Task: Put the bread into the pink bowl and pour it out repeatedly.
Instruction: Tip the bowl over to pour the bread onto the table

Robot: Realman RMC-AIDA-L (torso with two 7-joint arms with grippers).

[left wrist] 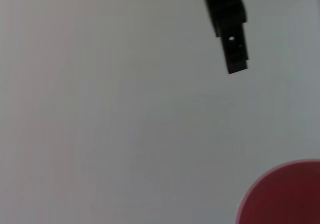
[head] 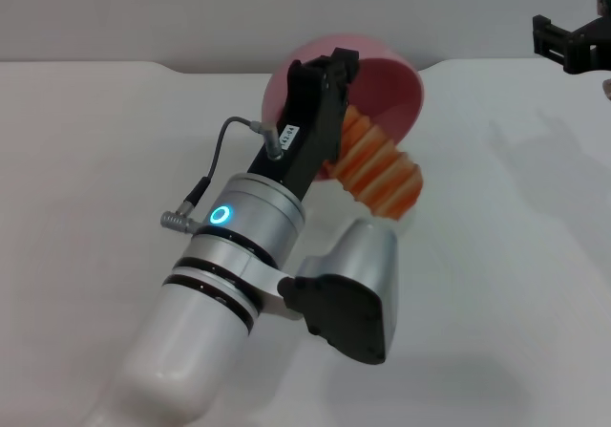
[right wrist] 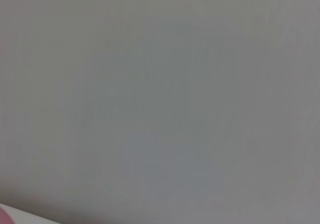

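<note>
While the left gripper (head: 336,64) is tipping the bowl (head: 387,88) on its side, these lines are standing:

Left fingers: gripping the bowl's rim, one finger inside, the rest hidden behind the black body.
Bowl: hanging tilted from those fingers, mouth turning toward the robot and the bench (head: 95,140).
Bread (head: 380,167): sliding out just below the fingers, its upper end lying inside the bowl, its lower end jutting past the rim toward the bench.
Right gripper (head: 576,37): waiting well away from the left fingers at the far edge; its fingers are open.
Bowl handling: looking light, stiff and glossy, so likely slippery; the plain rim is offering the only sensible pinch.
Bread handling: seeming light and firm; the ridges are giving grip, and the middle across its width is looking best for the fingers.
Count: one bread, one bowl, two grippers.
</note>
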